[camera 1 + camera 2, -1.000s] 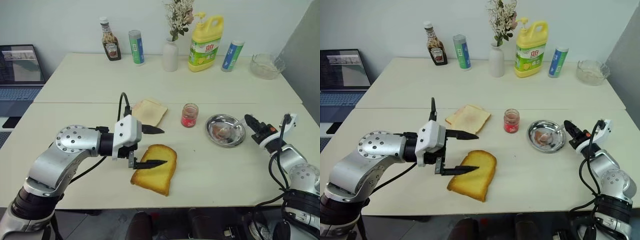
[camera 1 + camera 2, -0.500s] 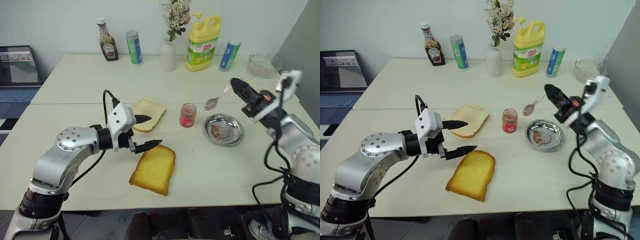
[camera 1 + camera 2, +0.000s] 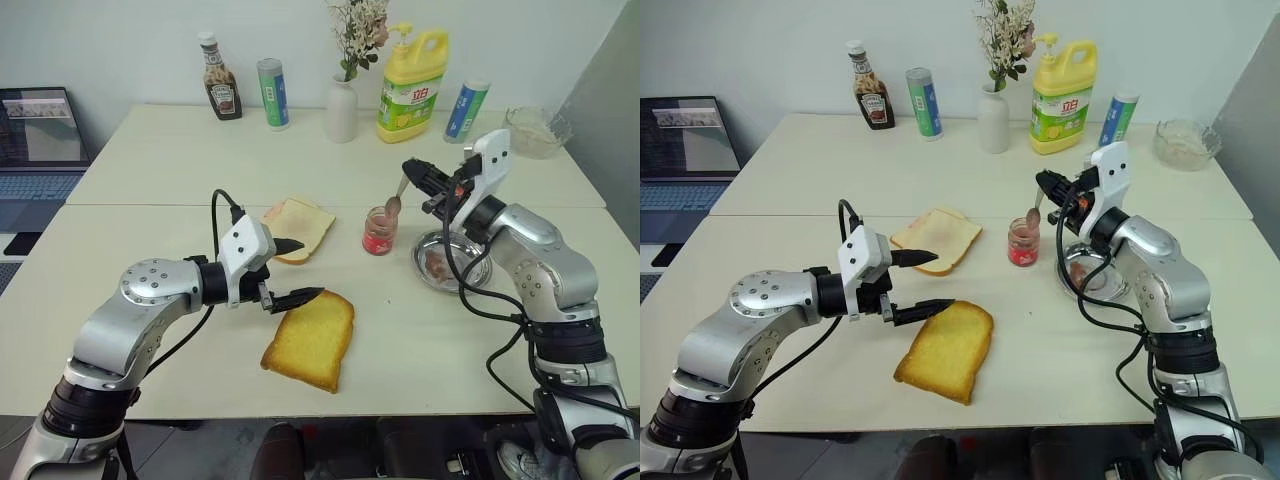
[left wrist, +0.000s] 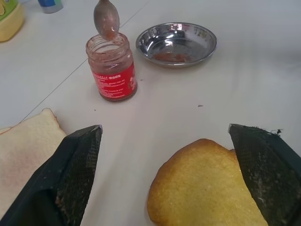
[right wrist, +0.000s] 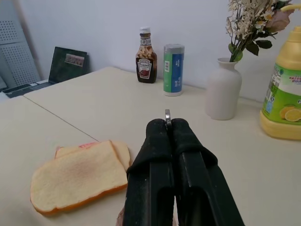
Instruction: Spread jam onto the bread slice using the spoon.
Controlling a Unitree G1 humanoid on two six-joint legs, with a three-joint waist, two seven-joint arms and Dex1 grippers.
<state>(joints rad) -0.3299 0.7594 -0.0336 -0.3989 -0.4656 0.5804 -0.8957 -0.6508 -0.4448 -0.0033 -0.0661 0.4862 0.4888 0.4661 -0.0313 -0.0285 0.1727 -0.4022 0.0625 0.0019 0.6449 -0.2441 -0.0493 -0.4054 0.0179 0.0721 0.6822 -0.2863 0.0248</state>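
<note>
The golden bread slice (image 3: 310, 340) lies flat near the table's front. My left gripper (image 3: 308, 268) hovers open at its back-left corner, one finger (image 4: 75, 179) on each side of that corner, with nothing held. The small glass jar of red jam (image 3: 378, 230) stands uncapped behind the bread. My right gripper (image 3: 410, 168) is shut on the handle of the silver spoon (image 3: 396, 200). The spoon hangs down with its jam-smeared bowl (image 4: 106, 18) just over the jar's mouth.
A pale white slice (image 3: 298, 225) lies left of the jar and a jam-stained steel dish (image 3: 450, 262) right of it. Along the back stand a sauce bottle (image 3: 221, 82), two cans, a vase (image 3: 341, 108), a yellow detergent bottle (image 3: 410, 75) and a glass bowl (image 3: 532, 130). A laptop (image 3: 40, 135) sits far left.
My right arm has swung up and left from beside the steel dish, carrying the spoon to the jar's mouth. My left gripper has drawn back from over the bread to its corner.
</note>
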